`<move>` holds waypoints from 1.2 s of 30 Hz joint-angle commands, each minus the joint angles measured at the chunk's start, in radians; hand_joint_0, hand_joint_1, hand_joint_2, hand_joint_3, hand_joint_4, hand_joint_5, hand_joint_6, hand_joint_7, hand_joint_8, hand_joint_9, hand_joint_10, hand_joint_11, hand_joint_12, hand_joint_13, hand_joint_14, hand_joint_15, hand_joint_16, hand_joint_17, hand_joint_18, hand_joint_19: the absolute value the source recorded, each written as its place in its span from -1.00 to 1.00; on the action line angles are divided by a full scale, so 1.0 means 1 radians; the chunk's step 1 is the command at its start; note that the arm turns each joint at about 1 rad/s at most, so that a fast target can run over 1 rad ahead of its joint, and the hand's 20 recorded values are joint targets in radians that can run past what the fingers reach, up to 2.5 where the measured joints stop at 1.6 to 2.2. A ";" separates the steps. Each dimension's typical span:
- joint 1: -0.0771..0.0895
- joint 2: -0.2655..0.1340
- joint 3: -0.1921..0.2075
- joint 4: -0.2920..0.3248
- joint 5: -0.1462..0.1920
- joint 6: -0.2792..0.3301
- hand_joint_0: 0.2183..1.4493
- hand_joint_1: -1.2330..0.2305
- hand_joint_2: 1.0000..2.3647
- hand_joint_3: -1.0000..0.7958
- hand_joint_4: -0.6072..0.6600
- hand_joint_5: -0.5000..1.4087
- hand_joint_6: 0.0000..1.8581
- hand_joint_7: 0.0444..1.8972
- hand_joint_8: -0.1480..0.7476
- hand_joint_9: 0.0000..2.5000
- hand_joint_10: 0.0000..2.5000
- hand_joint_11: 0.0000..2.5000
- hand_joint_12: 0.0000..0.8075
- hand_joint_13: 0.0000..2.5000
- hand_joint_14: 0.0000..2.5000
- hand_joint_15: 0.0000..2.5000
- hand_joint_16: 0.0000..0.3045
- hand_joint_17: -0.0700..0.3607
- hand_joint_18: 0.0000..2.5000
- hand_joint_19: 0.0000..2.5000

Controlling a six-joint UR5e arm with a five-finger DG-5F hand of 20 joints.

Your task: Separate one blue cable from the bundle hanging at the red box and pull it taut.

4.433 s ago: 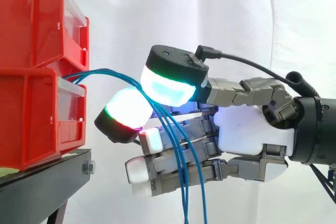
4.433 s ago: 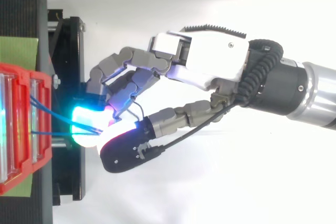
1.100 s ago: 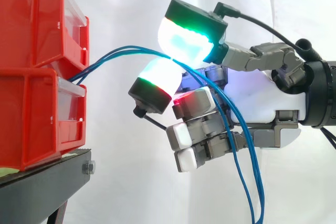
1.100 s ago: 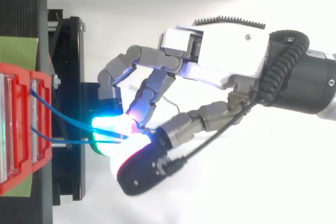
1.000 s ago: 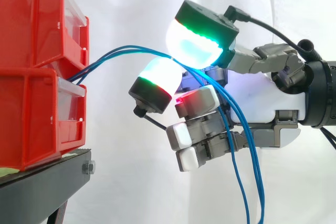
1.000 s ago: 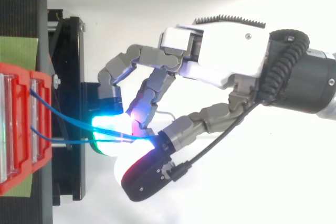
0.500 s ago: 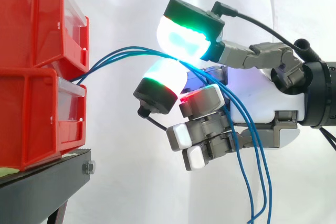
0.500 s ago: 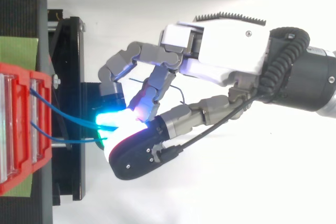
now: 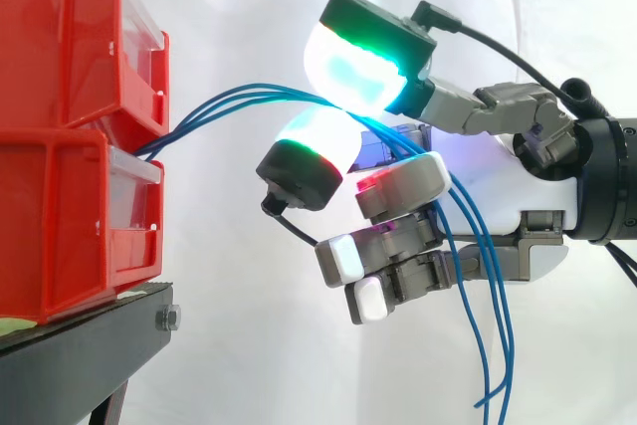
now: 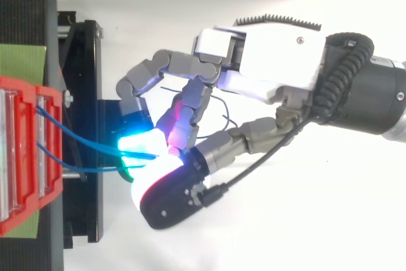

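Thin blue cables [image 9: 237,97] arc rightward from the stacked red plastic bins [image 9: 70,176] into the hand [image 9: 498,191], whose curled fingers [image 9: 363,62] pinch them between glowing pads; past the pinch they droop slack.

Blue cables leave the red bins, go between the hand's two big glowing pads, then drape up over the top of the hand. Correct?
Wrong at the end. In the side view the blue cables leave the red bins, go between the hand's two big glowing pads, then hang down across its lower fingers, ends dangling below the hand, not over its top.
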 commanded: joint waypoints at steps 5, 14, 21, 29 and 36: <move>-0.002 0.001 0.000 0.000 0.000 -0.001 -0.62 -0.47 -1.00 -0.44 -0.04 -0.53 -0.01 0.05 0.21 0.19 -0.98 -0.15 -0.02 -0.13 -0.98 -0.47 -0.66 -0.13 -0.21 -0.46; -0.002 0.000 0.000 0.000 0.001 -0.001 -0.47 -0.02 -1.00 -0.44 0.04 -0.55 -0.06 0.13 0.17 0.17 -0.98 -0.17 -0.07 -0.16 -0.98 -0.47 -0.69 -0.18 -0.27 -0.43; -0.002 0.000 0.000 0.000 0.001 -0.001 -0.40 -0.33 -0.97 -0.17 0.09 -0.57 -0.04 0.37 0.19 0.13 -0.98 -0.17 -0.05 -0.17 -0.98 -0.46 -0.68 -0.17 -0.28 -0.42; -0.002 0.000 0.000 0.000 0.000 -0.001 -0.14 -0.55 -0.99 -0.38 -0.12 -0.62 0.02 0.20 0.10 0.03 -0.98 -0.13 -0.09 -0.21 -0.98 -0.47 -0.70 -0.20 -0.30 -0.47; -0.006 0.000 0.000 -0.011 -0.002 0.001 -0.35 -0.72 -1.00 -0.44 -0.01 -0.60 0.01 0.18 0.09 0.03 -0.98 -0.12 -0.13 -0.22 -0.98 -0.47 -0.71 -0.21 -0.31 -0.48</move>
